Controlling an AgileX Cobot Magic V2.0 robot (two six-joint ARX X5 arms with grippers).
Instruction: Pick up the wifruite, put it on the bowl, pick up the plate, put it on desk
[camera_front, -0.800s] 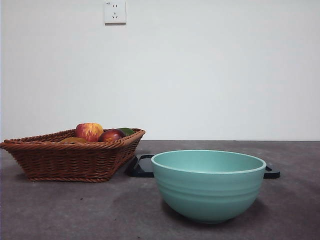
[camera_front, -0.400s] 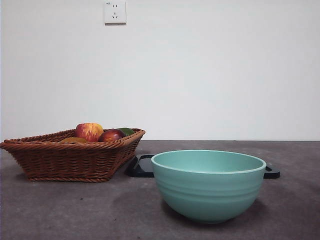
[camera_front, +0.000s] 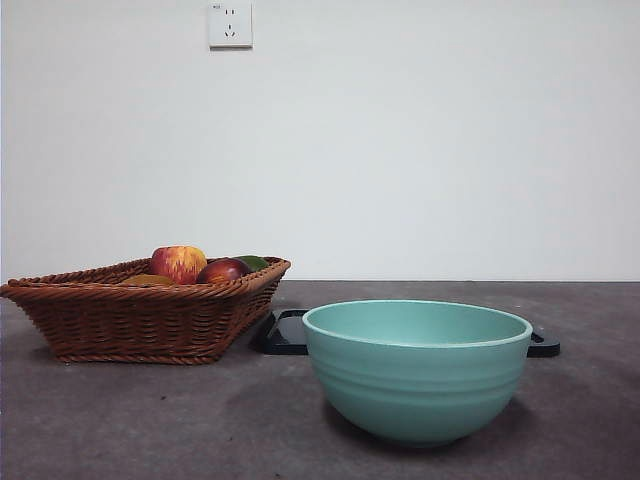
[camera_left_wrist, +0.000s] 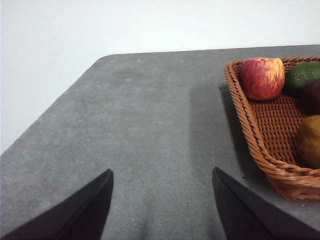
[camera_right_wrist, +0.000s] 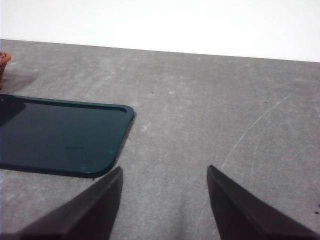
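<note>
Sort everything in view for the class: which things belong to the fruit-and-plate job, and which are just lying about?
Belongs to the job:
- fruit in the wicker basket
- teal bowl
- dark plate, behind the bowl
- desk
- left gripper, right gripper, both open, empty

Just lying about:
- wall socket

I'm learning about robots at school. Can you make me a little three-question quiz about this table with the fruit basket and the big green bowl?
1. True or false: the bowl already has fruit in it.
2. Where is the red-and-yellow apple? A) in the wicker basket B) on the desk C) in the left gripper
3. Fill in: the flat dark tray lies on the desk near the ____ gripper.

Key
1. False: no fruit shows above its rim, and the fruit seen is all in the basket.
2. A: it sits with other fruit in the basket.
3. Right: both grippers are open and hold nothing.
</note>
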